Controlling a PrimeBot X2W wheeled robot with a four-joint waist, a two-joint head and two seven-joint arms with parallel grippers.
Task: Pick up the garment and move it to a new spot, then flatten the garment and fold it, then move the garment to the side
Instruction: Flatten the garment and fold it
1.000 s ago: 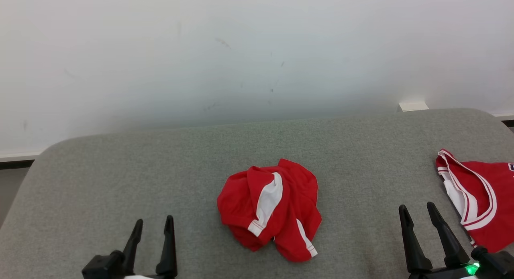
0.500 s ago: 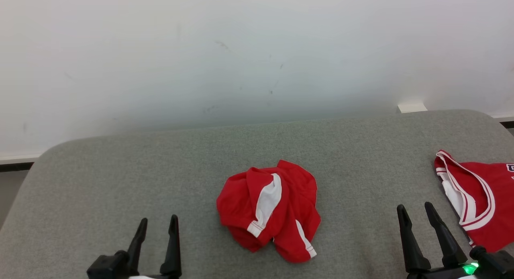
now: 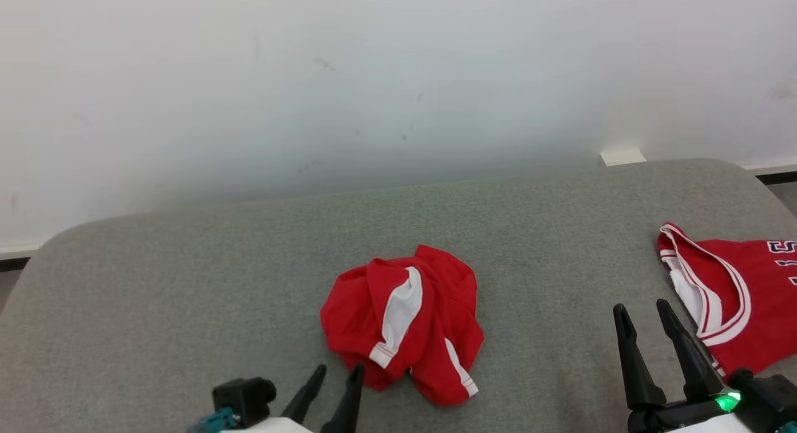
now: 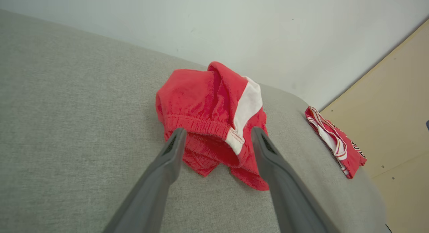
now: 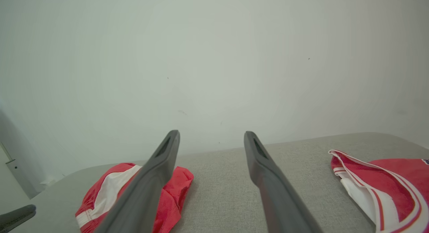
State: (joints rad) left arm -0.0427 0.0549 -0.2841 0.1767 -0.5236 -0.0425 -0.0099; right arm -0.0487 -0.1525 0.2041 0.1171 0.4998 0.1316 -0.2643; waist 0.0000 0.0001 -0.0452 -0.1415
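The garment (image 3: pixel 403 321) is a crumpled heap of red cloth with white stripes in the middle of the grey padded table (image 3: pixel 187 283). In the left wrist view the garment (image 4: pixel 211 115) lies just beyond the fingertips, its elastic hem facing me. My left gripper (image 3: pixel 338 374) is open at the garment's near-left edge, nothing between its fingers. My right gripper (image 3: pixel 641 309) stands open and empty at the lower right, well right of the heap. The right wrist view has the garment (image 5: pixel 110 192) at lower left, behind my right gripper (image 5: pixel 211 136).
A second red jersey (image 3: pixel 728 296) with white trim and lettering lies at the table's right edge, close to my right gripper; the same jersey (image 5: pixel 378 182) and jersey (image 4: pixel 335 142) turn up in both wrist views. A white wall (image 3: pixel 373 78) rises behind the table. A tan panel (image 4: pixel 395 109) stands at the right.
My left gripper has swung right and turned toward the garment's near-left edge. The head camera has shifted slightly. The right gripper and the garment have stayed put.
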